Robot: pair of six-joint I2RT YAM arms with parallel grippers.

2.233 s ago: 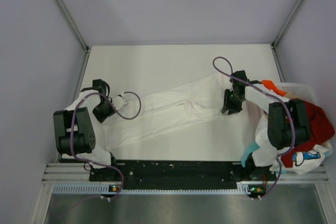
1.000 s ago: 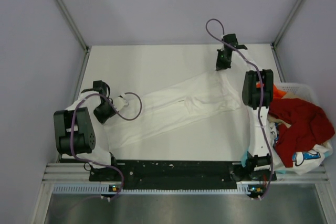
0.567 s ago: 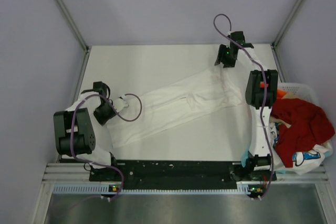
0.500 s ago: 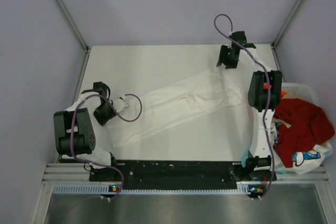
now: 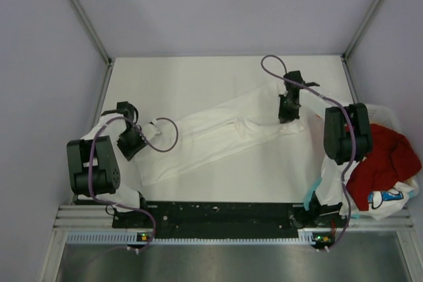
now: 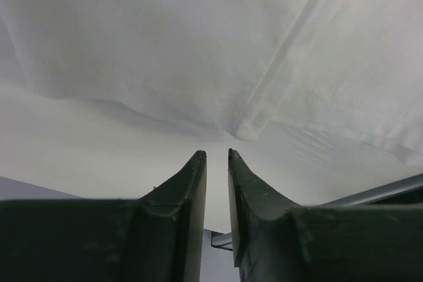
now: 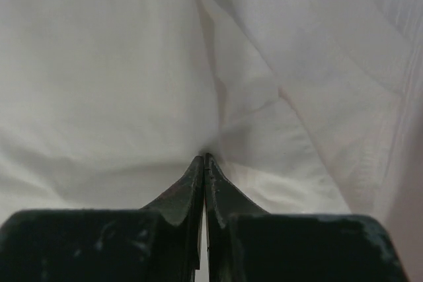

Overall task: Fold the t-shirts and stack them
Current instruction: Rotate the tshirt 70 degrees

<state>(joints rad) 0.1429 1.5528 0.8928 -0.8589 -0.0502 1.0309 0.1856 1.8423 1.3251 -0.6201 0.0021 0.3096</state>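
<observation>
The basket's left edge is hidden behind the right arm [image 5: 344,138]. The left gripper [image 6: 217,156], fingers a sliver apart, holds no cloth. The white t-shirt [image 5: 218,133] lies on the table [image 5: 185,77], stretched long from near left to far right, its far end pinched by the clenched right gripper [image 7: 203,158].

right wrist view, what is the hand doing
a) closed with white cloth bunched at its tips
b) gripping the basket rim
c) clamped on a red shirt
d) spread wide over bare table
a: the right hand has its fingers pressed together with no gap, and the white t-shirt puckers in towards their tips.
</observation>
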